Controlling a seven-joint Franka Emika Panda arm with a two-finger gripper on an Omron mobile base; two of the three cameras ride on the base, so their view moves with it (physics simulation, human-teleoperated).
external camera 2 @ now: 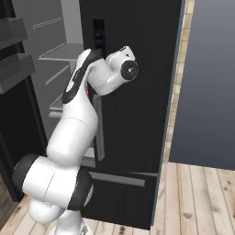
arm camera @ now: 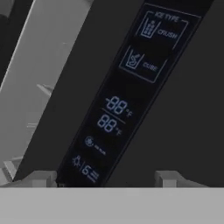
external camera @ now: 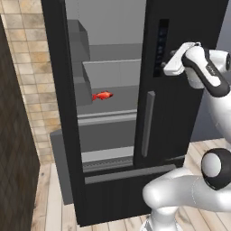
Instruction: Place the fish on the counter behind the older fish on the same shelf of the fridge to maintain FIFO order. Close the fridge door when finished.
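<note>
The red-orange fish lies on the wide grey shelf inside the open fridge, towards its left side. I cannot make out the older fish on that shelf, and the counter is out of view. The left fridge door stands open, seen edge-on, with its grey bins facing inward. My gripper is outside the fridge, right of the opening, pointing at the closed right door's display panel. Its fingertips stand apart with nothing between them; the gripper is open.
The right door is closed, with a long grey vertical handle. A freezer drawer front runs below. A tiled wall and a dark panel stand on the left. Wooden floor lies open on the right.
</note>
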